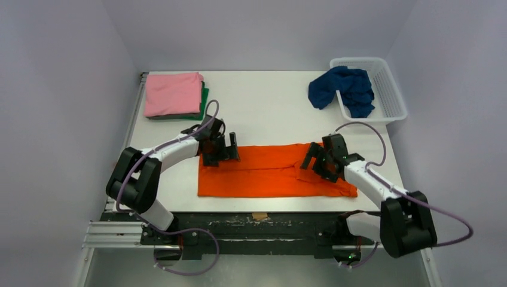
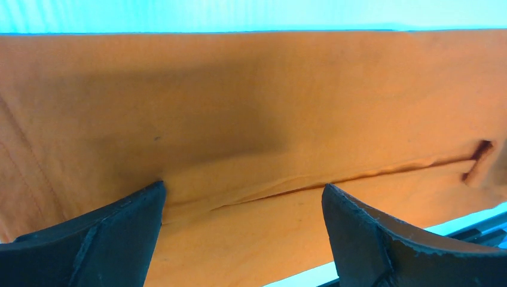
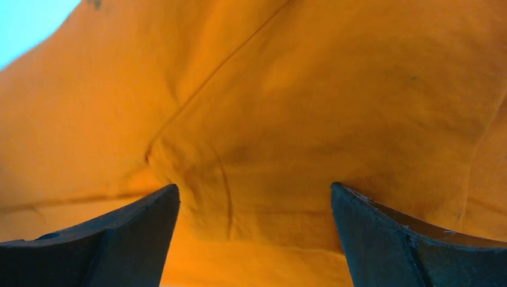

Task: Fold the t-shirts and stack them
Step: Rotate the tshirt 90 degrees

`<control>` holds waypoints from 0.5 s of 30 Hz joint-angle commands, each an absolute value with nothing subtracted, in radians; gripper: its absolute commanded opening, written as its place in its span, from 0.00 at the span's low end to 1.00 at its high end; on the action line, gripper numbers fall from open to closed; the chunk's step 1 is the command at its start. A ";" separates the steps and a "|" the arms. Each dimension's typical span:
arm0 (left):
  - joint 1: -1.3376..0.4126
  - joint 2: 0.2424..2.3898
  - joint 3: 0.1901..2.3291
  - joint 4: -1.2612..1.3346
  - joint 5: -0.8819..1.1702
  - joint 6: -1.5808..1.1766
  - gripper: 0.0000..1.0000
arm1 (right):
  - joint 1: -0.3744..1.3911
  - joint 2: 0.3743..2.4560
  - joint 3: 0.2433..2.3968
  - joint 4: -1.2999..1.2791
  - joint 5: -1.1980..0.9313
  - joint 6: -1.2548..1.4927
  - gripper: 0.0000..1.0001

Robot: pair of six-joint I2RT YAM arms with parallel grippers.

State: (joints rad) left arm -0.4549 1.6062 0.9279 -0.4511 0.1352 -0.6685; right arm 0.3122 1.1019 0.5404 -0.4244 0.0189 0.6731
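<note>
The orange t-shirt (image 1: 269,172) lies on the table as a long folded strip, filling the left wrist view (image 2: 251,107) and the right wrist view (image 3: 299,107). My left gripper (image 1: 220,154) hovers open over the strip's far left corner, nothing between its fingers (image 2: 107,239). At the strip's right end my right gripper (image 1: 319,161) is open above a rumpled fold, and its fingers (image 3: 394,239) hold nothing. A pink t-shirt (image 1: 173,93) lies folded on top of a dark green one (image 1: 204,99) at the far left. A navy t-shirt (image 1: 342,88) hangs crumpled over the basket's rim.
The white mesh basket (image 1: 388,95) stands at the far right corner of the white table (image 1: 263,107). A small tan scrap (image 1: 259,216) lies at the table's near edge, by the arm bases.
</note>
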 commanded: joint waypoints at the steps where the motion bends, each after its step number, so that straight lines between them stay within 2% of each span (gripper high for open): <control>1: -0.468 1.608 0.839 -0.377 0.218 -0.692 1.00 | 0.193 1.356 0.622 -0.194 -0.006 0.745 0.99; 7: -0.568 1.494 0.719 -0.381 0.209 -0.803 1.00 | 0.190 1.766 0.899 -0.106 -0.093 0.696 0.97; 11: -0.700 1.443 0.688 -0.359 0.161 -0.931 1.00 | 0.191 2.015 1.207 -0.137 -0.151 0.656 0.93; 15: -0.785 1.516 0.766 -0.368 0.081 -0.991 1.00 | 0.219 2.253 1.539 -0.231 -0.214 0.607 0.92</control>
State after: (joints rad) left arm -0.7181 1.4387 0.7341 -0.3107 0.1188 -0.8707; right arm 0.1909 2.0171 1.3487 -0.1638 -0.1432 0.6762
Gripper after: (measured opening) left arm 0.998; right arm 0.920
